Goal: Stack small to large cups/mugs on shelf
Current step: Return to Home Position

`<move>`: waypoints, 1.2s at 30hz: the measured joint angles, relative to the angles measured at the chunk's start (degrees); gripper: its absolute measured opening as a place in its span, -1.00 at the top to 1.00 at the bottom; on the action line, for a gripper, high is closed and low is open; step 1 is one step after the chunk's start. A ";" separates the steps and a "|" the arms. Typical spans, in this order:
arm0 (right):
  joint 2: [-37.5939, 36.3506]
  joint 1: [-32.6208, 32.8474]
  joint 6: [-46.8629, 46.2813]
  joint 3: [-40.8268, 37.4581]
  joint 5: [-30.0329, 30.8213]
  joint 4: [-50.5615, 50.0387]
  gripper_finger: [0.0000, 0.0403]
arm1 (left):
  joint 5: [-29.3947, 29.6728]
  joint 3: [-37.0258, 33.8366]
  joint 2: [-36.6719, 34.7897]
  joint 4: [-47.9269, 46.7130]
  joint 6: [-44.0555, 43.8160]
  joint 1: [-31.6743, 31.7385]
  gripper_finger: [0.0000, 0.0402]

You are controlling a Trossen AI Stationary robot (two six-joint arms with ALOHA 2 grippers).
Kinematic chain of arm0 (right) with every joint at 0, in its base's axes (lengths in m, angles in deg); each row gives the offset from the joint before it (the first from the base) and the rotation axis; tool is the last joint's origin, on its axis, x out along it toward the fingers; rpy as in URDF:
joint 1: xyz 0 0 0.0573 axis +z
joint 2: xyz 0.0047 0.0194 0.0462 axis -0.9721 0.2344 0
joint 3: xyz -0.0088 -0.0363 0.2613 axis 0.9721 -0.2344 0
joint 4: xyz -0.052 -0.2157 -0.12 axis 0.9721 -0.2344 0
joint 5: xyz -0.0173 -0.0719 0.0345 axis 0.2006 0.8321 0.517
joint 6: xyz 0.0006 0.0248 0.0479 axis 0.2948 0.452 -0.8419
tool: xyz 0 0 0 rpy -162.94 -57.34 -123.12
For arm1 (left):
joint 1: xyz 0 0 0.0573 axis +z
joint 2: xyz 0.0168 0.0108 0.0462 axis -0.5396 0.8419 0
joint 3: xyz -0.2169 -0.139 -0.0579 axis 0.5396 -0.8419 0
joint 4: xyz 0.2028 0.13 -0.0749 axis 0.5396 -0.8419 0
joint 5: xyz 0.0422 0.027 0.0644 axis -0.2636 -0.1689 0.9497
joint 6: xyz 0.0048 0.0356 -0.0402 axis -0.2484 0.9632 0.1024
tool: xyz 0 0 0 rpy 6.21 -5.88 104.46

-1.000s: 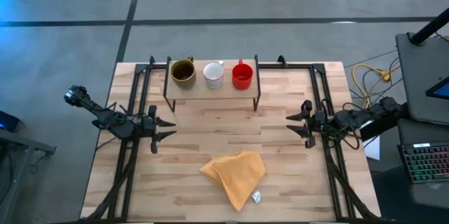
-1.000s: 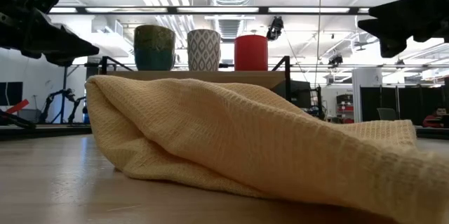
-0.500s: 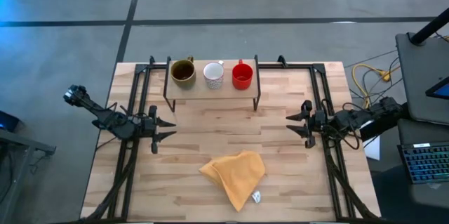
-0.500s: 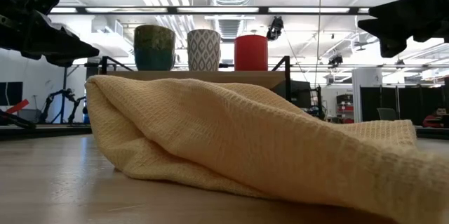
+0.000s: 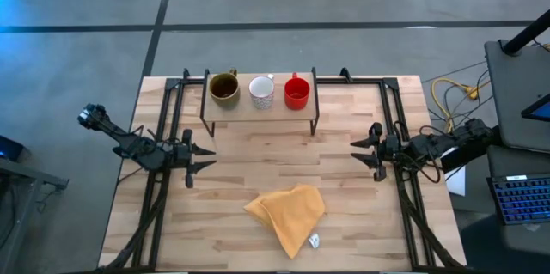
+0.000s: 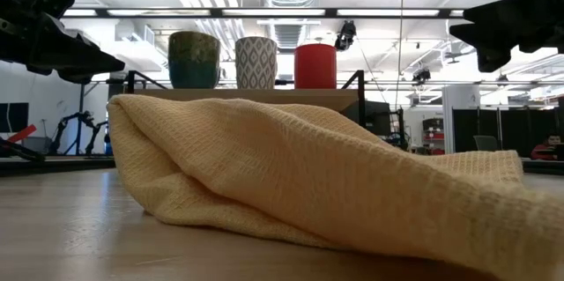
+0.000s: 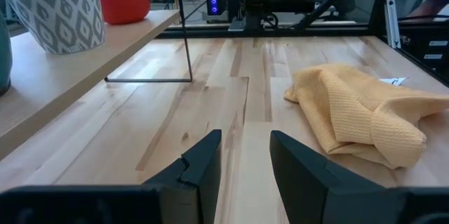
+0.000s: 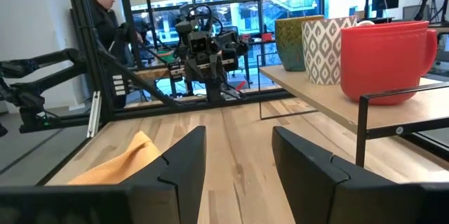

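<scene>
Three mugs stand in a row on the low wooden shelf [image 5: 259, 106] at the table's far edge: an olive-brown mug [image 5: 224, 88] on the left, a white patterned mug [image 5: 261, 92] in the middle, a red mug [image 5: 296, 93] on the right. They also show in the low view: olive mug [image 6: 194, 60], white mug [image 6: 256, 62], red mug [image 6: 315, 65]. My left gripper [image 5: 206, 157] is open and empty at the table's left side. My right gripper [image 5: 357, 153] is open and empty at the right side. Both hang above the tabletop, pointing toward the table's middle.
A crumpled yellow-orange cloth [image 5: 287, 213] lies on the table near the front, between the two arms. The shelf stands on thin black legs [image 7: 188, 48]. Black frame rails run along the table's left and right sides. A person [image 8: 106, 13] stands beyond the table.
</scene>
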 joint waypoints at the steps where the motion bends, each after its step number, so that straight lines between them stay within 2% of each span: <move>1: 0.00 0.00 0.00 0.00 0.00 0.00 0.22 | 0.00 -0.02 0.09 0.17 0.00 0.01 0.46; 36: 0.00 -0.02 0.00 0.04 0.00 0.02 0.22 | 0.00 -0.20 0.23 1.72 0.01 0.01 0.46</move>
